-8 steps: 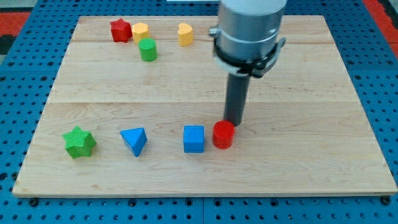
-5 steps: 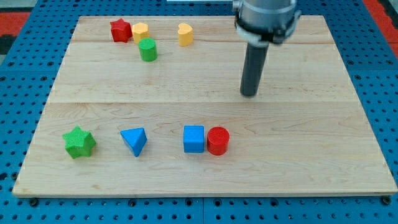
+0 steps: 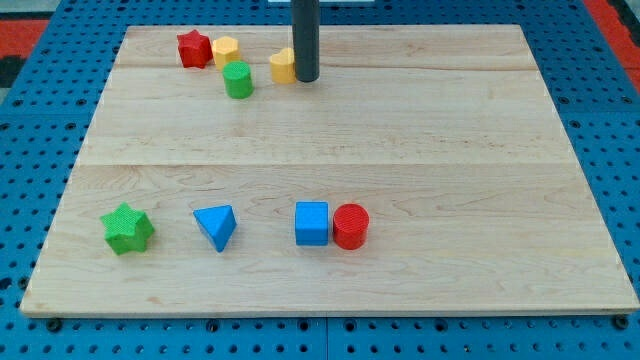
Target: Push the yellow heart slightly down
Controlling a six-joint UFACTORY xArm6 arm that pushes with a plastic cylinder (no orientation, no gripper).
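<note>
We see bright, even overhead light across wooden board (image 3: 330, 140). Shadows short and soft, hugging bases of red cylinder (image 3: 351, 226) and blue cube (image 3: 312, 223). No glare. We find focus sharp throughout; dark rod (image 3: 305, 35) slightly soft-edged. No visible edge distortion.

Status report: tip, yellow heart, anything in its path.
My tip at the yellow heart's right edge, partly covering it. Heart near the view's top. Green cylinder down-left of heart; straight down is open board.
</note>
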